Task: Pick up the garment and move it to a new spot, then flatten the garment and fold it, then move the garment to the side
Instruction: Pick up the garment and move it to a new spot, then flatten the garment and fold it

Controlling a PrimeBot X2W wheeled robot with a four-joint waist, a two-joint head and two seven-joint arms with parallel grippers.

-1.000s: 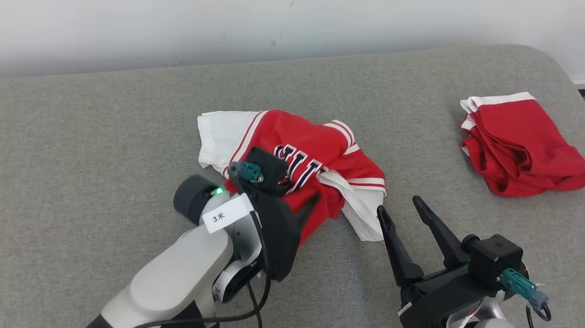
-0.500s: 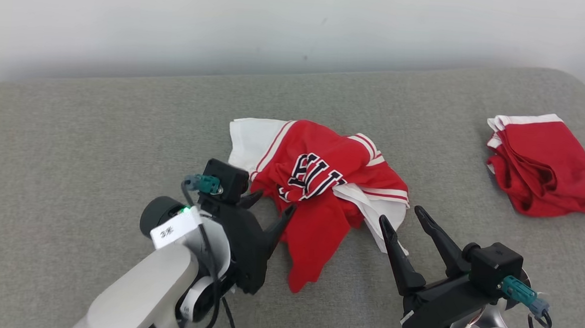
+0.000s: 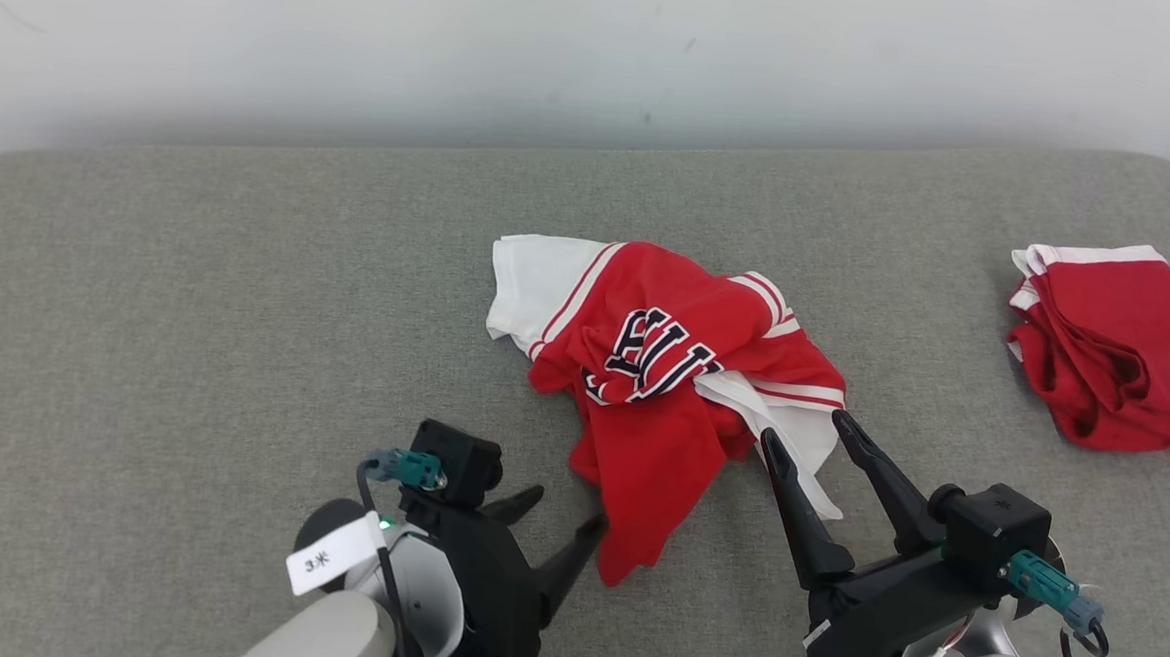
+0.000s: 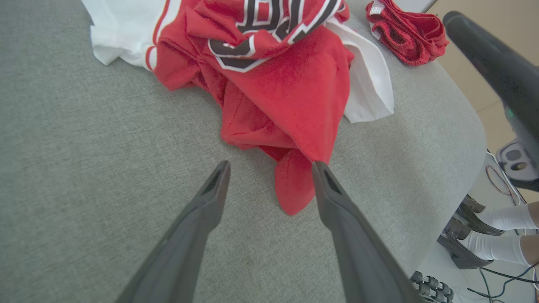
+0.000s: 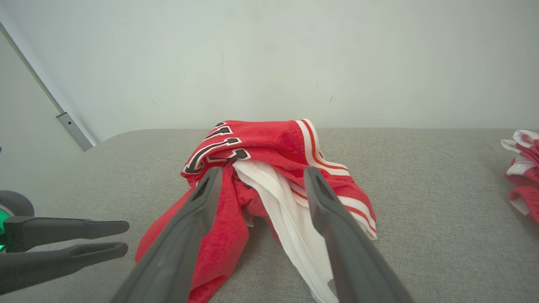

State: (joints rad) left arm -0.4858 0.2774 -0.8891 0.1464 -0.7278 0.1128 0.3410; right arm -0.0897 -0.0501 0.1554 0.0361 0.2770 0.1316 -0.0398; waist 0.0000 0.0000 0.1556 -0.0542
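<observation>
Fingers point(image 3: 568, 563) of left gripper point(image 3: 568, 506) spread wide, empty, just beside crumpled jersey point(image 3: 662, 393), right gripper point(image 3: 802, 425) likewise wide, empty, tips perhaps brushing white hem, red shorts point(image 3: 1115, 346) well apart, grey cushion point(image 3: 196, 298).

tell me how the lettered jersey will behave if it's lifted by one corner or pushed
Probably floppy: the jersey lies crumpled in soft folds, so a lifted corner would likely trail the rest below it. It looks thin and light for its spread. On the woven cushion, a push may just bunch it rather than slide it.
</observation>
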